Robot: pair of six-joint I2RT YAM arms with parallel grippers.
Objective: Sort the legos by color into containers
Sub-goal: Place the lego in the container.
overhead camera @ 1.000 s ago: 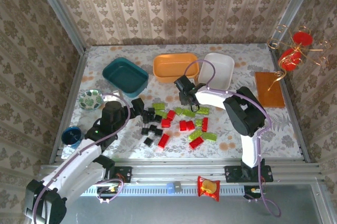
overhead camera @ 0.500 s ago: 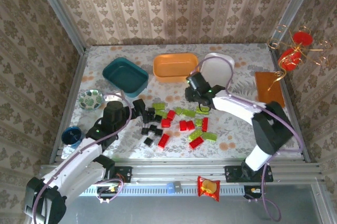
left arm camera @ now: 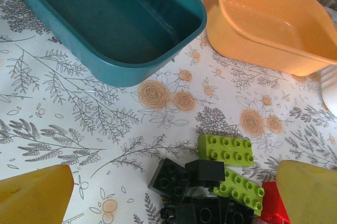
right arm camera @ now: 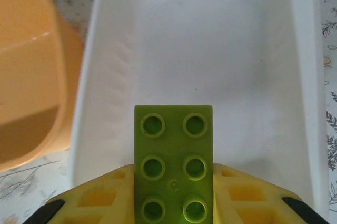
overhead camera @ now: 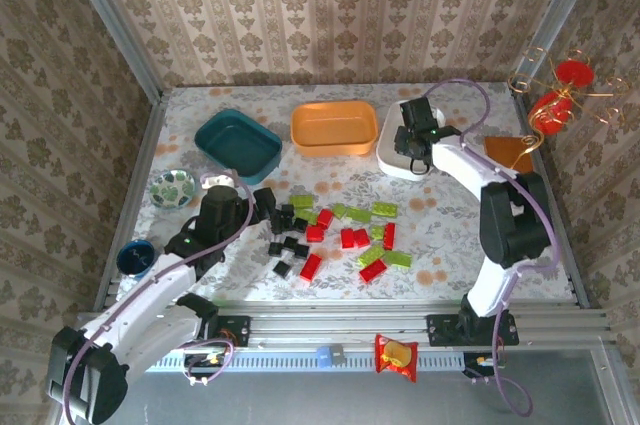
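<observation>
r pincer (right arm camera: 174, 203) clamped on a lime lego (right arm camera: 174, 155) over the white tray (right arm camera: 221, 50). l pincer (overhead camera: 262, 201) spread apart above black legos (left arm camera: 169, 179) on the bench (left arm camera: 79, 103). risk: released too high, brick may bounce out.

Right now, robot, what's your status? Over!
Right gripper shut on oblong lime green plastic brick, over shallow white plastic tray. Left gripper open above small black plastic bricks. Nothing blocking the drop.

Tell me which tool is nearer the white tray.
Right. The right tool hangs over the white tray, shut on a lime green brick; the left tool stands open far off, by the black bricks.
</observation>
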